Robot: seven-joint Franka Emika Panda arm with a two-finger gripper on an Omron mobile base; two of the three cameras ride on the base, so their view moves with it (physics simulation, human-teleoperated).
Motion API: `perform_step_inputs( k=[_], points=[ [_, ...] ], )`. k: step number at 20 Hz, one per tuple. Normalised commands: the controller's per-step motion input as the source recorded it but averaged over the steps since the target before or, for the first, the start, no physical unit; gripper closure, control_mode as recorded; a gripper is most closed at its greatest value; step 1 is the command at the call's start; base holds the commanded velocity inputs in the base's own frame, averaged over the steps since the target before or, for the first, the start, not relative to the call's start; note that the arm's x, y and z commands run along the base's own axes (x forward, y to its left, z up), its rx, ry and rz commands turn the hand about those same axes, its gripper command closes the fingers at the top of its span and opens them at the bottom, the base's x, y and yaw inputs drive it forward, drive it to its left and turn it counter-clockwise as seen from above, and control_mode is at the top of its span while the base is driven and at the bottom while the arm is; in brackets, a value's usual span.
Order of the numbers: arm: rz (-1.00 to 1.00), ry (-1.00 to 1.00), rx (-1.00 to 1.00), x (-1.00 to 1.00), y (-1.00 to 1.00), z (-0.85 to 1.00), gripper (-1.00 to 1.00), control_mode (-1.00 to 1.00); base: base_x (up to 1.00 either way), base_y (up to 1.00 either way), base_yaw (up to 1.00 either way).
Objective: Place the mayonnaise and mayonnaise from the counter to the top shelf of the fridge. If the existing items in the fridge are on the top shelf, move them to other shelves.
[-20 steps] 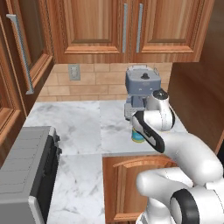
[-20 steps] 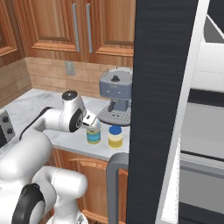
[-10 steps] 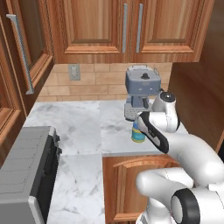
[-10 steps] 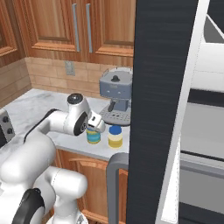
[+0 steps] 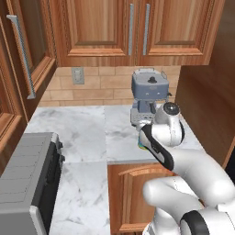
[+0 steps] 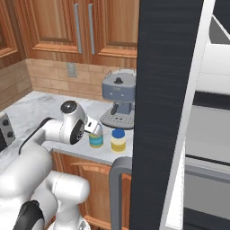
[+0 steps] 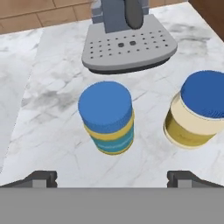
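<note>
Two mayonnaise jars stand side by side on the marbled counter (image 7: pixel 52 131) in front of the coffee machine. One has a blue lid over yellow and teal bands (image 7: pixel 106 116) (image 6: pixel 95 140). The other is cream-yellow with a blue lid (image 7: pixel 199 109) (image 6: pixel 118 140). My gripper (image 7: pixel 112 178) (image 6: pixel 94 128) hovers just above and in front of the banded jar, open, its fingertips (image 7: pixel 41 178) spread wider than the jar and touching nothing. In the left base view my arm covers most of the banded jar (image 5: pixel 141 145). The black fridge (image 6: pixel 166 112) stands at the right, with grey shelves (image 6: pixel 209 134) inside. The existing items are out of view.
The grey-blue coffee machine (image 6: pixel 118 101) stands right behind the jars, its drip tray (image 7: pixel 129 48) close to them. A grey toaster oven (image 5: pixel 25 183) sits at the counter's left end. Wooden cabinets hang above. A grey bar handle (image 6: pixel 117 188) rises below the counter edge.
My hand has dropped a little closer to the banded jar. Both jars stand where they were.
</note>
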Motion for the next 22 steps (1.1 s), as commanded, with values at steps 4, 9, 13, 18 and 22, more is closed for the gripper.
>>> perform_step_inputs(
  k=[4,9,13,18,22],
  points=[
    [0.00,0.00,-0.05,0.00,0.03,-0.04,-1.00,-1.00,0.00,0.00,0.00],
    [0.00,0.05,-0.09,0.06,0.00,-0.04,-1.00,-1.00,0.00,0.00,0.00],
    [0.00,0.03,-0.08,0.15,0.00,-0.11,-1.00,-1.00,0.00,0.00,0.00],
    [0.00,0.00,-0.01,0.20,0.00,-0.09,-1.00,-1.00,0.00,0.00,0.00],
    [0.00,0.00,0.01,0.19,0.00,-0.07,-1.00,-1.00,0.00,0.00,0.00]
  ],
)
